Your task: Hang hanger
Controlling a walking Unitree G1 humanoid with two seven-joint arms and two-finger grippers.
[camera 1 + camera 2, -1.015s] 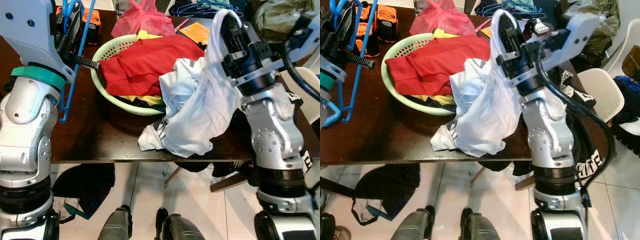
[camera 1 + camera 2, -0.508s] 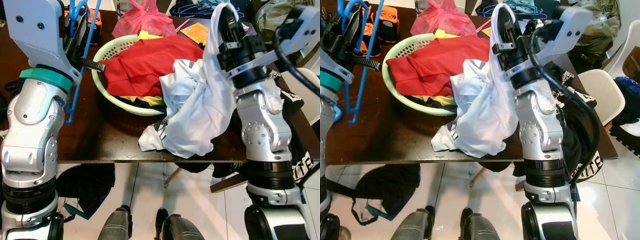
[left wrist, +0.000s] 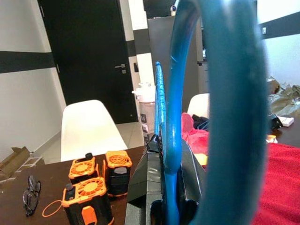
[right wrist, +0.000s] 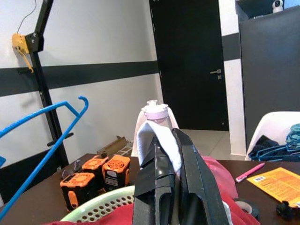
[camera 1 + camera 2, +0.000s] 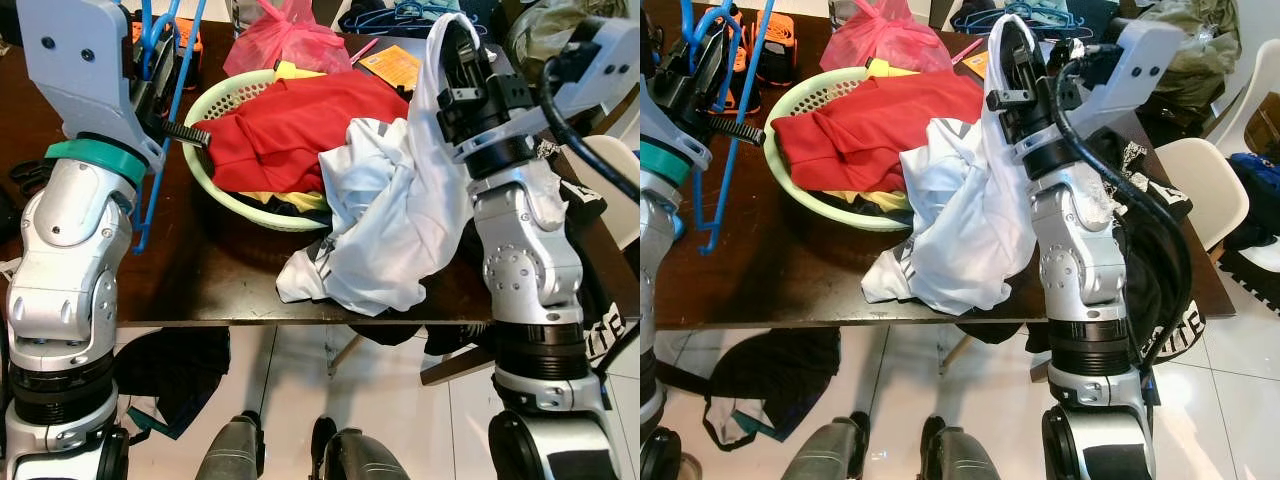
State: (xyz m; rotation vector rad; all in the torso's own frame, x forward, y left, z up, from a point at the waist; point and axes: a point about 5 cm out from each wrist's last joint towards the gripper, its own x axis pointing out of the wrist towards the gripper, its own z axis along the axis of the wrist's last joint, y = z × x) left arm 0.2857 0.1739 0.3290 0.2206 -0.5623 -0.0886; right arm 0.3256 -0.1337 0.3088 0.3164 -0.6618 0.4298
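A blue plastic hanger [image 5: 728, 160] hangs over the table's left side, with my left gripper [image 5: 150, 65] shut on its upper part; the blue bar runs between the black fingers [image 3: 140, 187]. My right gripper [image 5: 455, 50], raised over the table's right part, is shut on a white garment [image 5: 390, 220]. The cloth drapes down from the fingertips [image 4: 159, 161] to the table's front edge. The two grippers are apart, with a green laundry basket [image 5: 213, 108] holding a red garment [image 5: 290, 120] between them.
On the dark table [image 5: 200, 280] stand orange battery packs [image 3: 91, 183], a pink bag [image 5: 285, 40], a bottle [image 4: 154, 112] and a pile of blue hangers [image 5: 400, 12]. White chairs [image 5: 1200, 180] stand to the right. Dark clothes [image 5: 170, 370] lie on the floor.
My left arm has shifted slightly right with the hanger. My right gripper has drawn a little inward with the white garment still draped from it.
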